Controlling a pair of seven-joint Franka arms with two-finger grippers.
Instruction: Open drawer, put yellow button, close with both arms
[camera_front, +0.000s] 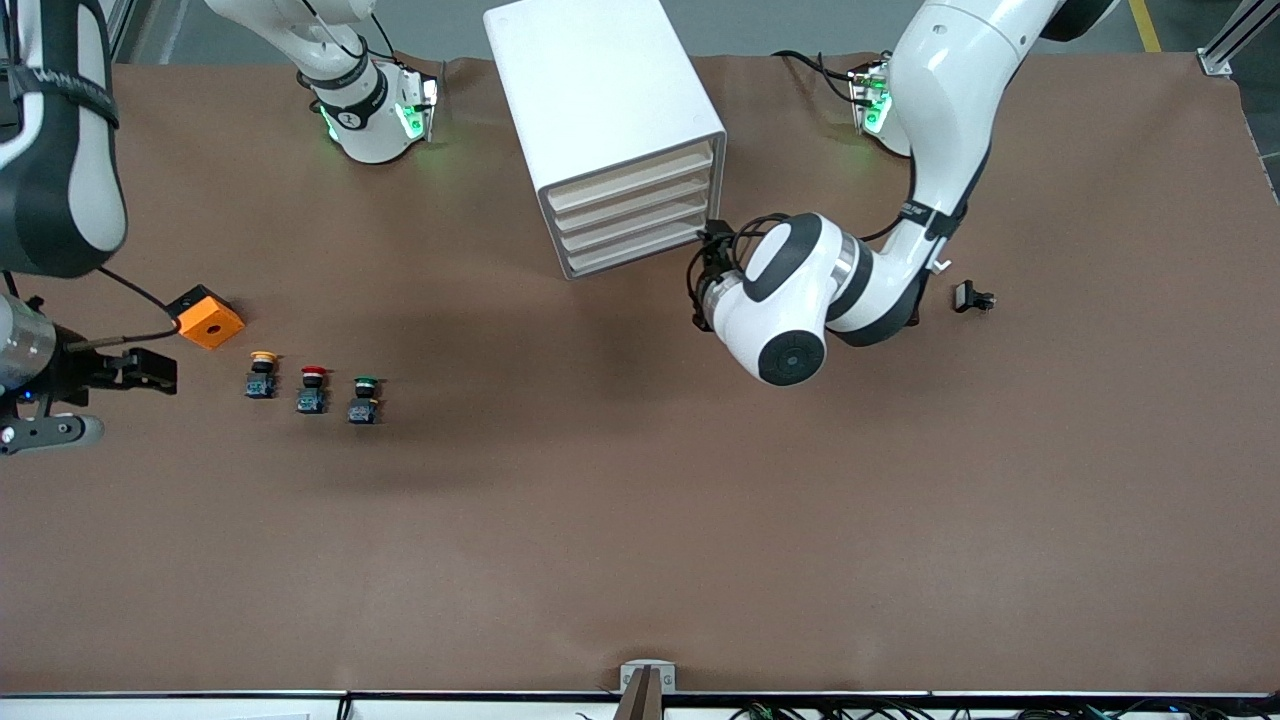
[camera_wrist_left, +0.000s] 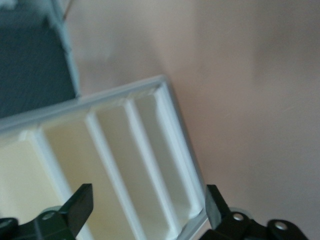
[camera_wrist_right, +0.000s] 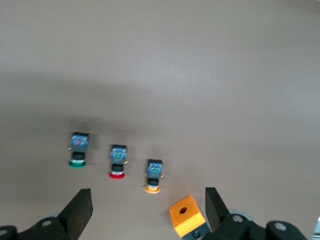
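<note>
The white cabinet (camera_front: 600, 90) stands between the arms' bases, and its uppermost drawer (camera_front: 630, 178) is shut flush with the three below it. My left gripper (camera_front: 706, 262) is open at the corner of the drawer fronts (camera_wrist_left: 115, 150) toward the left arm's end, holding nothing (camera_wrist_left: 147, 207). The yellow button (camera_front: 262, 372) stands on the table at the right arm's end, first in a row of three. My right gripper (camera_front: 158, 370) hovers open and unladen beside that row (camera_wrist_right: 148, 210), with the yellow button (camera_wrist_right: 154, 176) well below its fingers.
A red-capped button (camera_front: 313, 388) and a green-capped button (camera_front: 364, 398) continue the row. An orange box (camera_front: 211, 318) with a round hole sits close to the right gripper, shown also in the right wrist view as the orange box (camera_wrist_right: 187, 216). A small black part (camera_front: 972, 297) lies by the left arm.
</note>
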